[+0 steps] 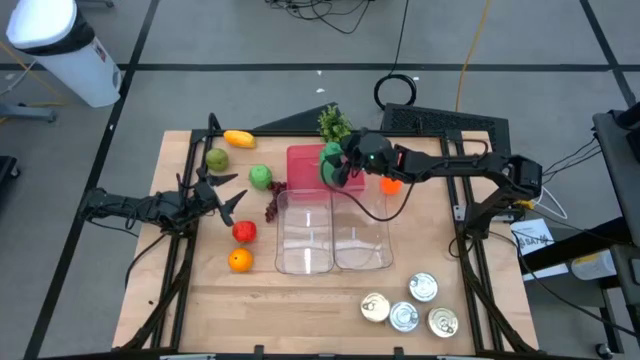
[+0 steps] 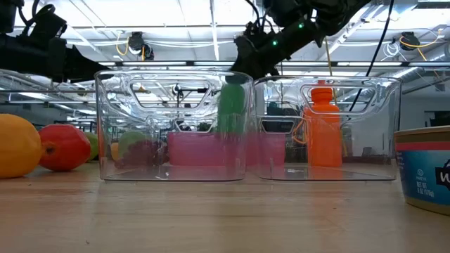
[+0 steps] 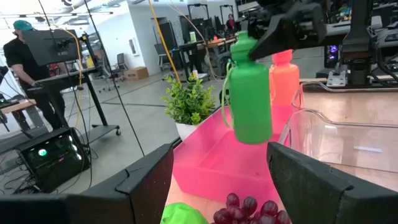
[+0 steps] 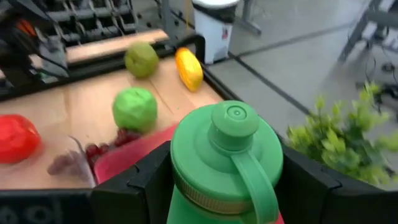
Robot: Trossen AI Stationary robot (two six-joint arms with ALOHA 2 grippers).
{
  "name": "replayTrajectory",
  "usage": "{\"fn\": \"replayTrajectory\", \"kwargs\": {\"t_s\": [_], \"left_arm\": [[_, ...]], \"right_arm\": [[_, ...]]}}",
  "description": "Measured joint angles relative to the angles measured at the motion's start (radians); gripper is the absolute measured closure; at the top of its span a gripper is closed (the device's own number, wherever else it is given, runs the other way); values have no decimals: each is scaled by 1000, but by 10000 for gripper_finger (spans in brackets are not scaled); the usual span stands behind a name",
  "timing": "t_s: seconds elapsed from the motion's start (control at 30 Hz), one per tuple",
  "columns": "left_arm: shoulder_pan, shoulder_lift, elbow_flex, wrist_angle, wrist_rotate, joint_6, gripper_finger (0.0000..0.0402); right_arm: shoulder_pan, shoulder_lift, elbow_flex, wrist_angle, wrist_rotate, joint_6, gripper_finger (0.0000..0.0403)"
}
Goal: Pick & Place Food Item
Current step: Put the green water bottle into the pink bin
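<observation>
A green bottle with a screw cap and carry loop hangs above the pink tray at the middle back of the table; my right gripper is shut on it. In the left wrist view the green bottle shows clear above the pink tray. An orange bottle stands upright on the table right of the tray. My left gripper waits at the table's left side, open and level, touching nothing. My right gripper pinches the bottle's shoulder just below the cap between its two fingers, one on each side. The fingers come from the table's right, slanting slightly down. The bottle hangs about upright, cap up, lifted clear of the pink tray.
Two clear bins stand side by side in front of the tray. Loose fruit lies left of them: an orange, a red fruit, a green apple, grapes. A small plant stands behind; several cans near right.
</observation>
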State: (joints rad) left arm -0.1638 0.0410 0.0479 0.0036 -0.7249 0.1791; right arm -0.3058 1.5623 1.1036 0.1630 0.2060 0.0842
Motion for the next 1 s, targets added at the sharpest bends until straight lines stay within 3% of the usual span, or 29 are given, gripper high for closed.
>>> {"fn": "replayTrajectory", "kwargs": {"t_s": [0.27,1.0], "left_arm": [[0,0,0,0,0,0,128],[0,0,0,0,0,0,128]], "right_arm": [[-9,0,-1,-62,26,10,188],[-48,58,-2,-12,27,2,186]]}}
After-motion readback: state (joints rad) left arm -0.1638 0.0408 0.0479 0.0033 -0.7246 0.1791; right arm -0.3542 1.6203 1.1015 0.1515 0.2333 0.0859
